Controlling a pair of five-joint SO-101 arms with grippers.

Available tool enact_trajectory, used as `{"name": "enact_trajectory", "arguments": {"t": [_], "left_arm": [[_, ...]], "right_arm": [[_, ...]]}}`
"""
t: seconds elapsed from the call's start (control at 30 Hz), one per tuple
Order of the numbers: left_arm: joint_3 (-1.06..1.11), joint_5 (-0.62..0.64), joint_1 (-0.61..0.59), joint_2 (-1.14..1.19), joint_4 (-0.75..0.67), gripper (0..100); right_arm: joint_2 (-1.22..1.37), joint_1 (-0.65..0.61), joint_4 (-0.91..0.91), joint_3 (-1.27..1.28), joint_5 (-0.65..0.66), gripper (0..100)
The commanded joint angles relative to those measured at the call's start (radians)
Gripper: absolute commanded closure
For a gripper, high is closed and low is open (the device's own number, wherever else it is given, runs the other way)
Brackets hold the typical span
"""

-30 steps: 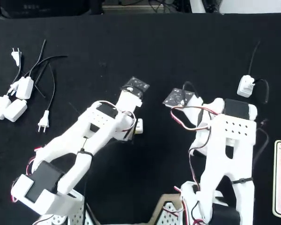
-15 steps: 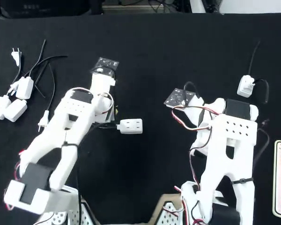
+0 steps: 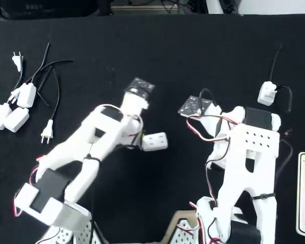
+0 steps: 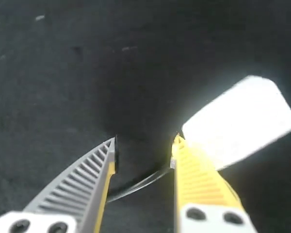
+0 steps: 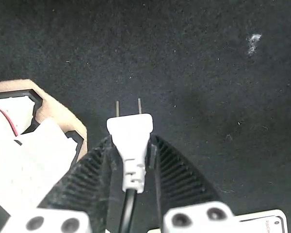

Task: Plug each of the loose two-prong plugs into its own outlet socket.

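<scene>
Plug [image 5: 130, 128] clamped in my right claw [image 5: 131, 141], prongs forward; left claw [image 4: 144, 142] wide beside the socket [image 3: 155, 141], mid-frame; next, I judge: steady socket, line prongs up.

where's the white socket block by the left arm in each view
high view: socket block lies on the black cloth, beside the left arm's wrist.
left wrist view: socket block is the bright slab past the yellow finger of the left pincer.
right wrist view: right pincer gripping a two-prong plug over the cloth.
shared landmark: the black cloth.
</scene>
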Motion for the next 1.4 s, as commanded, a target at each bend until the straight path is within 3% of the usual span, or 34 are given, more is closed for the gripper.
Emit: {"name": "enact_trajectory", "arguments": {"t": [0.0,0.13,0.3,0.43,0.57,0.8,0.93,1.37], "left_arm": [[-0.008,0.014,0.045,-0.063,0.008,81],[-0.028,0.012,-0.005,-0.104,0.068,81],[-0.056,0.003,-0.162,-0.235,0.226,81],[0.015,-0.084,-0.28,-0.325,0.313,81],[0.16,-0.153,-0.378,-0.399,0.307,81],[0.38,-0.155,-0.521,-0.459,0.227,81],[0.446,-0.155,-0.561,-0.474,0.158,81],[0.452,-0.15,-0.565,-0.48,0.153,81]], "right_arm": [[-0.033,0.017,-0.014,-0.005,0.014,98.8],[-0.033,0.014,-0.014,-0.005,0.014,98.8],[-0.024,0.011,-0.063,-0.028,0.0,98.8],[0.015,-0.034,-0.141,-0.07,-0.032,98.8],[0.11,-0.167,-0.133,-0.143,-0.005,98.8],[0.32,-0.35,-0.097,-0.341,0.077,98.8],[0.438,-0.373,-0.097,-0.432,0.12,98.8],[0.618,-0.404,-0.106,-0.499,0.203,98.8]]}}
